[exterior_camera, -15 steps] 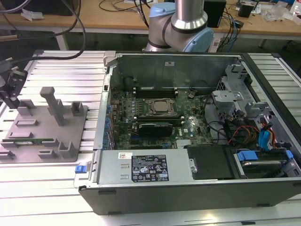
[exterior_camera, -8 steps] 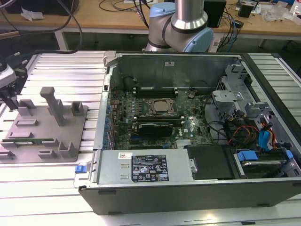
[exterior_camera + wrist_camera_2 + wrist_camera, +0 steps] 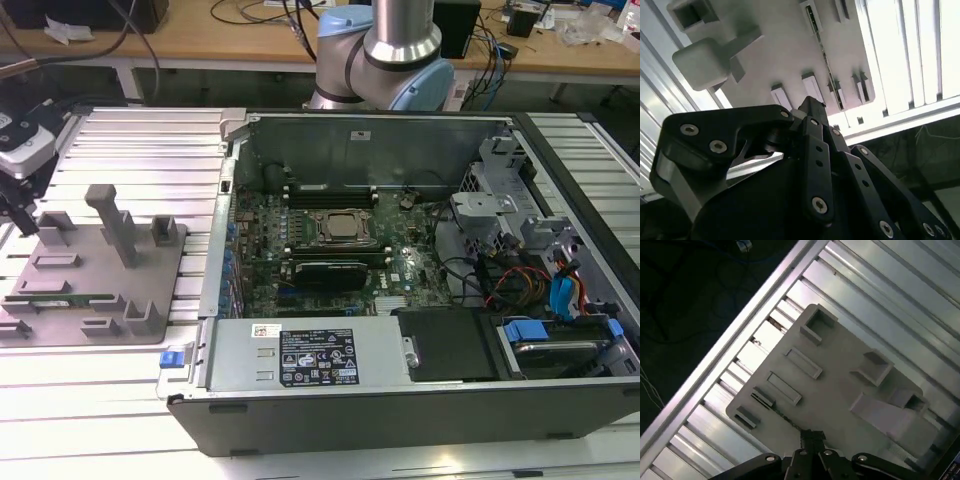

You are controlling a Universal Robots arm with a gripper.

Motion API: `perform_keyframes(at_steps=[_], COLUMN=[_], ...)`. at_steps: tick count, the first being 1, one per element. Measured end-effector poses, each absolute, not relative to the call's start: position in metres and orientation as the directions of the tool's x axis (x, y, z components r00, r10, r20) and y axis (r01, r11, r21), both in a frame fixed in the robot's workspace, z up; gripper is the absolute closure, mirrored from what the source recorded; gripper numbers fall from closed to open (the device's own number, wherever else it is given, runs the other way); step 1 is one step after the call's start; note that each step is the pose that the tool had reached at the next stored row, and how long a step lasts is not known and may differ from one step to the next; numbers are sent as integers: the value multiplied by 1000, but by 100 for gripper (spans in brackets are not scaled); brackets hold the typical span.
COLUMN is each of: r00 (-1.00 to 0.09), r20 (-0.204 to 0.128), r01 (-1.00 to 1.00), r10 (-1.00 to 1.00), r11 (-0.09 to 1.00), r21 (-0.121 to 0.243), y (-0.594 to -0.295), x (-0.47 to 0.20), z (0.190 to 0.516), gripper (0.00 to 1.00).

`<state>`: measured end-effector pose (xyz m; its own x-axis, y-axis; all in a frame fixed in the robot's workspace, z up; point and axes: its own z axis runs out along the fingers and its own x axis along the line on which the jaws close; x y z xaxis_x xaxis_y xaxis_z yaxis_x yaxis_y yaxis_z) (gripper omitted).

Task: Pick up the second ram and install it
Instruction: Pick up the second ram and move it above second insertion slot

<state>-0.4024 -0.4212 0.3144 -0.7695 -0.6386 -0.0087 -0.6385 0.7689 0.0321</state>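
Observation:
The second ram [image 3: 78, 297] is a thin green stick standing on edge in a slot of the grey fixture plate [image 3: 150, 270], at the exterior view's left. In both wrist views it shows as a narrow dark strip [image 3: 826, 62] [image 3: 782, 413] across the plate. My gripper [image 3: 17, 212] hangs over the plate's left edge, above and behind the stick and apart from it. Its black fingers [image 3: 812, 107] meet at the tips with nothing between them, as the first wrist view [image 3: 812, 436] also shows.
An open computer case [image 3: 400, 400] lies to the exterior view's right of the plate, with the motherboard [image 3: 330, 240], black memory slots [image 3: 330, 190] and cables inside. A tall grey post [image 3: 115, 220] and several blocks rise from the plate. Ribbed aluminium table [image 3: 140, 150] lies underneath.

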Motion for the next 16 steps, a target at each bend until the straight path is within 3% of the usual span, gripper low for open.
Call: perform_keyframes(at_steps=[9, 16], r00=[-611, -407], r20=[-6, -4], r01=[-791, -913], r10=[-792, -913], r11=[611, 407], r21=[29, 28], y=[-421, -421], x=[-402, -402], z=[313, 312], gripper=[92, 92])
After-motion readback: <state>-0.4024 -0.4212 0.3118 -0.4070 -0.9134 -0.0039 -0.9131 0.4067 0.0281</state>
